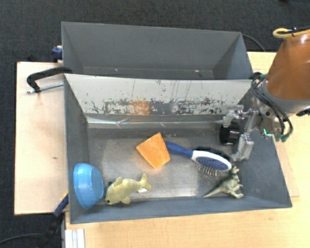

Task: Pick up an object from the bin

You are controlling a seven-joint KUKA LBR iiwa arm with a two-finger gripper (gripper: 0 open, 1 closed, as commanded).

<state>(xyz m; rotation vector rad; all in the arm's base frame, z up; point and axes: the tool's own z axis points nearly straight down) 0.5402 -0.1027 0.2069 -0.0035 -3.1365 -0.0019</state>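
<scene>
My gripper (244,148) hangs at the right side of the bin, just above and to the right of the brush head. A hairbrush (206,161) with a blue handle and a white head lies on the bin floor, bristles facing up. A small green-grey toy dinosaur (227,187) stands in front of the brush, near the bin's front right corner. An orange wedge-shaped block (154,150) rests at the handle end of the brush, near the middle of the floor.
A blue cup (88,185) lies on its side in the front left corner. A pale yellow-green toy fish (125,189) lies next to it on the right. The arm with its orange cover and cables comes in over the right rim.
</scene>
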